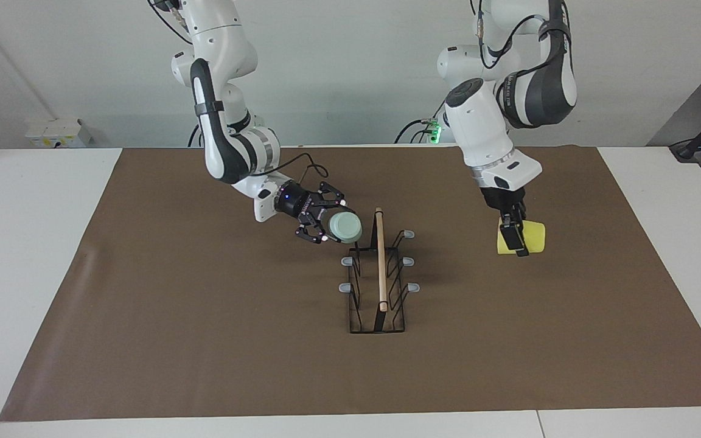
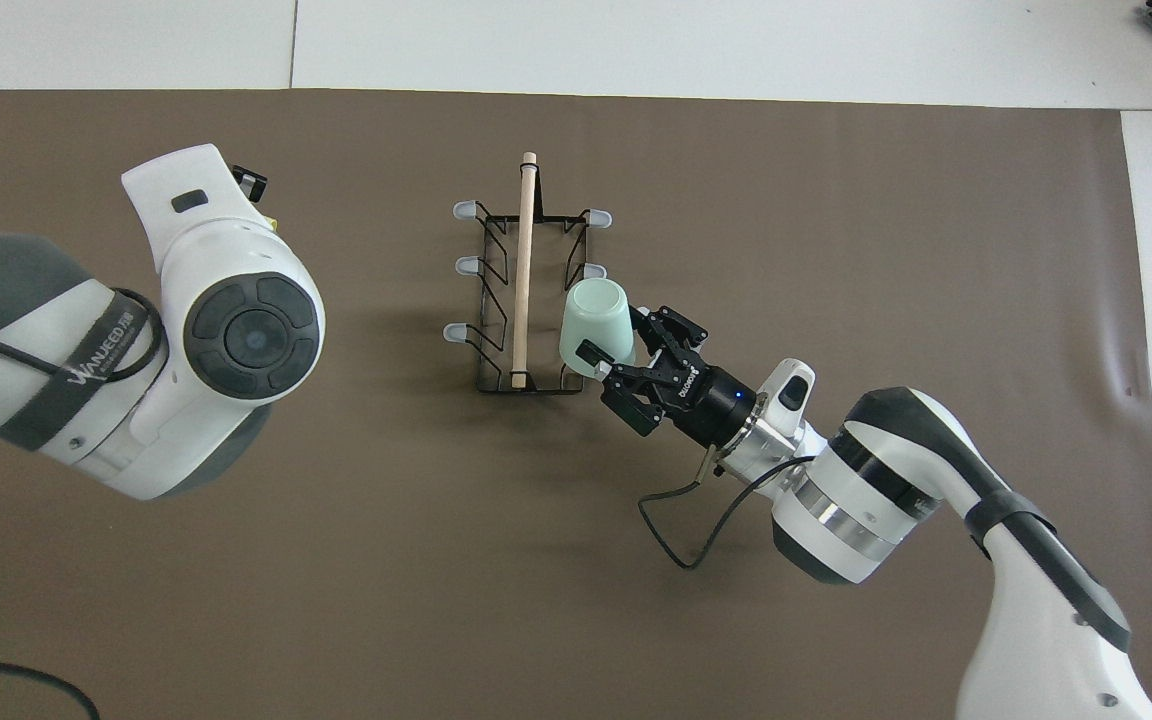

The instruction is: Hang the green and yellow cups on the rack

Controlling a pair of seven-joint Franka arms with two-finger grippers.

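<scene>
The right gripper has its jaws closed on the green cup, which it holds tipped on its side in the air, bottom toward the rack. In the facing view the cup sits right at the rack's end nearest the robots, on the side toward the right arm, covering the prong there; whether cup and prong touch, I cannot tell. In the overhead view the green cup overlaps the wire frame beside the wooden rod.

The left gripper points down with its jaws closed on the yellow cup, held on its side over the brown mat, well apart from the rack toward the left arm's end of the desk. From overhead the left arm's wrist covers that cup almost wholly.

The rack stands upright in the middle of the mat, its rod running away from the robots along the top. Five grey-tipped prongs show bare, two on the right arm's side and three on the left arm's side. The mat covers most of the white desk.
</scene>
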